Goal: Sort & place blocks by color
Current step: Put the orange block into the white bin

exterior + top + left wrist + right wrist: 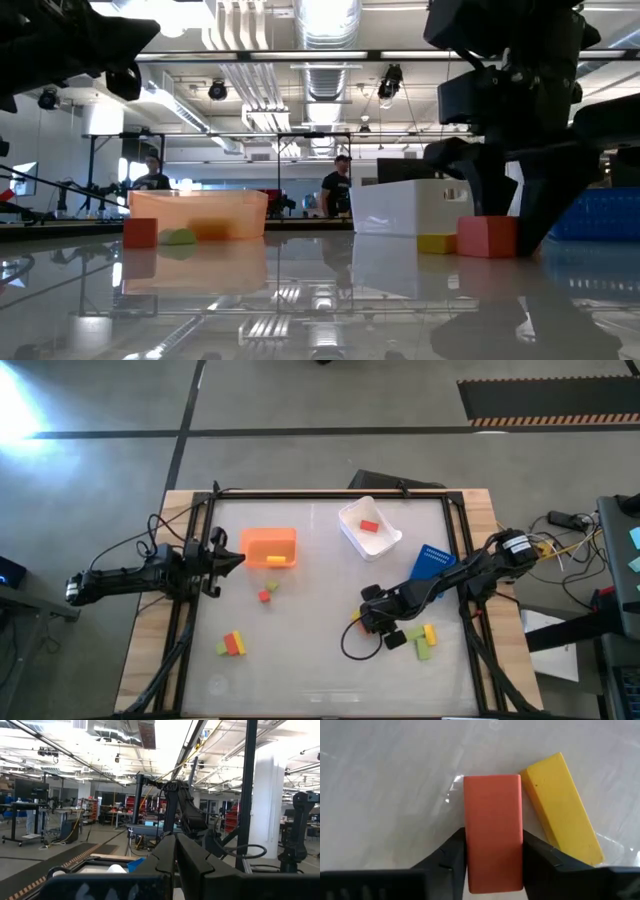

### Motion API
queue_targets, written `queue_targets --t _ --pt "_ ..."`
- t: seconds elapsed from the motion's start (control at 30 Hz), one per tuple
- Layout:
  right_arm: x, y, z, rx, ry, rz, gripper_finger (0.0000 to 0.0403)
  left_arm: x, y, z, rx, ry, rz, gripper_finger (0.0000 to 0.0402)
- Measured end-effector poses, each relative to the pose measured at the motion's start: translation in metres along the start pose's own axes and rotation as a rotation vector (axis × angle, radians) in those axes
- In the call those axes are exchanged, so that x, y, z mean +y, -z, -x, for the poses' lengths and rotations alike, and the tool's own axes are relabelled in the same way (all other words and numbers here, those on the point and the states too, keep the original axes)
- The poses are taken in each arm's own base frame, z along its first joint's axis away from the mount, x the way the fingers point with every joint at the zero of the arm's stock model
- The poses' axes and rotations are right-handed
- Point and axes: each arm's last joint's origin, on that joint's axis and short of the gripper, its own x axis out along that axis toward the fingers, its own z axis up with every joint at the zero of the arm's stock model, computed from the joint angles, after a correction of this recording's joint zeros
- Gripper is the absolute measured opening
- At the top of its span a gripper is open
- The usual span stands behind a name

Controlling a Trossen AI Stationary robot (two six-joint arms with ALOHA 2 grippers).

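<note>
My right gripper stands over the table's near right part, shut on a red block. A yellow block lies right beside that one. Another yellow block and two green ones lie just right of the gripper. A red and green pair sits near the centre, and a green, red and yellow cluster lies at near left. One red block is in the white bin and a yellow one in the orange bin. My left gripper hovers shut, left of the orange bin. My right gripper pinches the red block between its two fingers, on the two long sides near one end. The fingers come from above, pointing down, and lie along the block. In the low view the block still rests flat on the table.
The orange bin stands left of centre, the white bin at far centre, and the blue bin beside my right arm. A black cable loops in the air at the right gripper. A black frame rail borders the tabletop.
</note>
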Motion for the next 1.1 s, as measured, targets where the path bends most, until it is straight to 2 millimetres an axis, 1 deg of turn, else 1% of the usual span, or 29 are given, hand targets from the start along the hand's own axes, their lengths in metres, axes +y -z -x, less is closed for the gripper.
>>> queue_targets --t 0.1,0.17,0.3,0.43,0.6,0.8,0.9,0.97,1.1 --pt "0.0 0.0 0.002 -0.008 -0.004 0.002 0.0118 0.0 0.0 0.0 0.001 -0.004 0.001 0.0" --pt "0.0 0.0 0.008 -0.018 0.006 0.005 0.0118 0.0 0.0 0.0 -0.005 -0.006 0.002 0.0" --pt "-0.003 -0.002 0.028 -0.082 0.031 -0.001 0.0118 0.0 -0.003 -0.001 -0.038 -0.017 -0.001 0.0" --pt "-0.015 -0.004 0.05 -0.172 0.114 -0.011 0.0118 0.001 -0.008 -0.003 -0.084 -0.046 -0.003 0.0" --pt "-0.044 -0.006 0.078 -0.419 0.256 -0.03 0.0118 0.003 -0.013 -0.008 -0.129 -0.095 -0.014 0.0" --pt "-0.088 0.007 0.113 -0.678 0.466 -0.098 0.0118 0.006 -0.018 -0.023 -0.086 -0.195 -0.085 0.0" --pt "-0.111 0.016 0.124 -0.775 0.572 -0.139 0.0118 0.009 -0.023 -0.033 -0.057 -0.281 -0.151 0.0" --pt "-0.123 0.021 0.129 -0.844 0.623 -0.158 0.0118 0.011 -0.026 -0.041 -0.032 -0.306 -0.202 0.0" --pt "-0.141 0.031 0.136 -0.936 0.703 -0.193 0.0118 0.012 -0.029 -0.058 0.021 -0.309 -0.26 0.0"
